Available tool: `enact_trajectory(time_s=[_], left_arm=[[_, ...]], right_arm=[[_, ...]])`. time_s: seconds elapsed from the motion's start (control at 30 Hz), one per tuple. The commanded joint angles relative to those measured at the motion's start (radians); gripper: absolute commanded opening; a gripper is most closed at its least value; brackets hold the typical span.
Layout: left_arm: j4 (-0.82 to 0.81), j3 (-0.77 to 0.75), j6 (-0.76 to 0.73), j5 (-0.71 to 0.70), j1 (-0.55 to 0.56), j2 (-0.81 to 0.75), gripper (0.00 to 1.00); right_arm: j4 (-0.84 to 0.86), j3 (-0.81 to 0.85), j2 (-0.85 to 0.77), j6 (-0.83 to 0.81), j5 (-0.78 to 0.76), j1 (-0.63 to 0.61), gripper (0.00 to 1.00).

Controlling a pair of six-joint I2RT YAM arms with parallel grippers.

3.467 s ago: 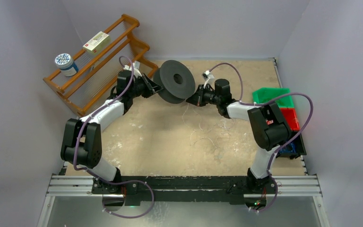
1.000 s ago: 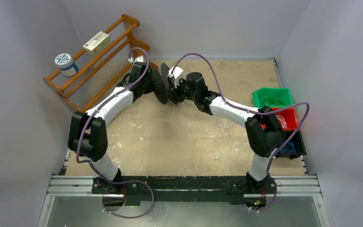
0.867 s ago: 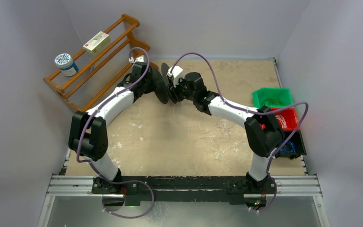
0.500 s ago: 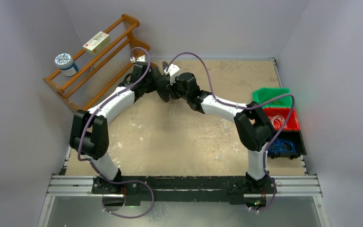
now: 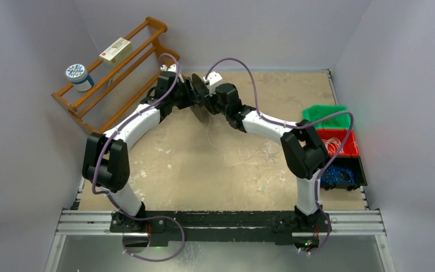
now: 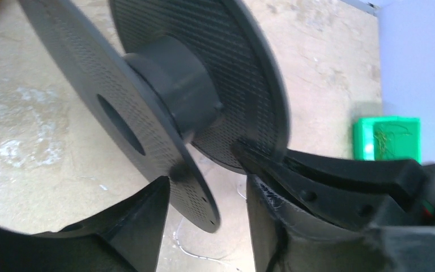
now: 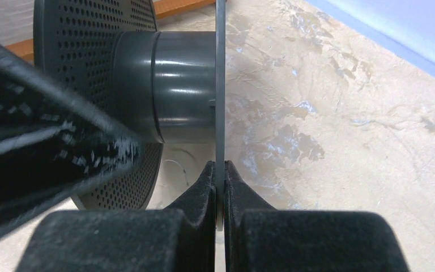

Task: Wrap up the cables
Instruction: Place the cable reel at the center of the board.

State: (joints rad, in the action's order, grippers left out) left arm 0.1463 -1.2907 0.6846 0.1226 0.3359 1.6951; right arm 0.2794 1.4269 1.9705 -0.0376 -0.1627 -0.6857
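Far-centre over the beige worktop [image 5: 175,170], I've got the black perforated plastic spool [image 5: 199,99] held up between both arms, tipped on edge. On the right wrist view, the right gripper [image 7: 220,167] is pinched tight on the thin rim of one flange, pads flat against both faces, with the smooth grey hub just beyond. Over on the left wrist view, the left gripper [image 6: 208,182] straddles the other flange with its jaws spread. One finger is against the perforated disc and there's a clear gap on the other side, so I call that one open.

From the top, the left gripper [image 5: 188,93] and right gripper [image 5: 210,102] meet at the spool from opposite sides. The thread-thin whitish cables [image 5: 260,150] lie loose in curls on the worktop, nearer than the spool and between the two arms. A strand shows under the spool on both wrist views.
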Motion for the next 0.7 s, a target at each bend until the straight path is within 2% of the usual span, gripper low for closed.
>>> enact_trajectory(time_s=[0.0, 0.13, 0.3, 0.37, 0.47, 0.67], left_arm=[[-0.069, -0.026, -0.06, 0.163, -0.026, -0.078, 0.57], [-0.076, -0.003, -0.14, 0.187, -0.058, -0.107, 0.7], [-0.081, 0.013, -0.199, 0.228, -0.084, -0.097, 0.77], [-0.084, 0.011, -0.21, 0.233, -0.084, -0.094, 0.78], [-0.083, 0.014, -0.218, 0.229, -0.085, -0.1, 0.79], [-0.1, 0.041, -0.232, 0.216, -0.086, -0.117, 0.8]], right_arm=[[-0.051, 0.05, -0.008, 0.08, 0.095, 0.026, 0.0], [-0.065, 0.049, -0.018, 0.102, 0.16, 0.069, 0.0], [-0.071, 0.042, -0.025, 0.073, 0.215, 0.077, 0.02], [-0.075, 0.041, -0.033, 0.063, 0.232, 0.078, 0.18], [-0.077, 0.03, -0.065, 0.042, 0.239, 0.078, 0.32], [-0.107, 0.002, -0.157, 0.028, 0.286, 0.129, 0.45]])
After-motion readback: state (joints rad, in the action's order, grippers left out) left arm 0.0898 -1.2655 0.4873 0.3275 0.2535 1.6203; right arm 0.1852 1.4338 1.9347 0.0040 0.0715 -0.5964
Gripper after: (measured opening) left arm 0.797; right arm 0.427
